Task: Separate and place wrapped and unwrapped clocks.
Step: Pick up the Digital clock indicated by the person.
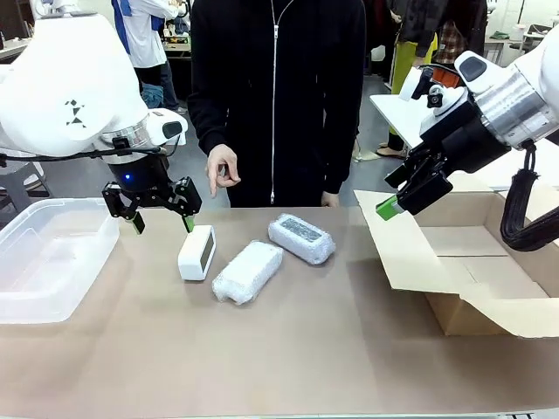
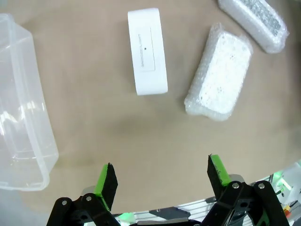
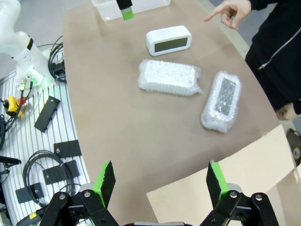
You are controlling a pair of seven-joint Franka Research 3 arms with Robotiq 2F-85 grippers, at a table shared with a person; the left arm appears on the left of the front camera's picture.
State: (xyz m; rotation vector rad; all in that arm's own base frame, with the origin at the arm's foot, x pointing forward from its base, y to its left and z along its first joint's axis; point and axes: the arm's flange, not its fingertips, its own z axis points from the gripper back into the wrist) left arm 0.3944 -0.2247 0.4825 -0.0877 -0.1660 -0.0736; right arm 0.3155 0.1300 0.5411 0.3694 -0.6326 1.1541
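Note:
A bare white clock [image 1: 197, 252] stands on its edge on the brown table, its grey display [image 3: 169, 45] showing in the right wrist view and its back [image 2: 146, 51] in the left wrist view. Two bubble-wrapped clocks lie right of it: one [image 1: 248, 271] [image 2: 219, 71] [image 3: 169, 77] close beside it, the other [image 1: 301, 238] [image 2: 254, 21] [image 3: 222, 100] farther back. My left gripper [image 1: 162, 216] [image 2: 162, 183] hangs open just above and left of the bare clock, holding nothing. My right gripper [image 1: 400, 199] [image 3: 160, 181] is open and empty over the cardboard box's flap.
A clear plastic bin [image 1: 48, 256] [image 2: 21, 113] sits at the table's left. An open cardboard box [image 1: 476, 262] [image 3: 221, 188] stands at the right. A person in a black zipped top stands at the far edge, one hand [image 1: 223, 170] [image 3: 233, 12] pointing down toward the clocks.

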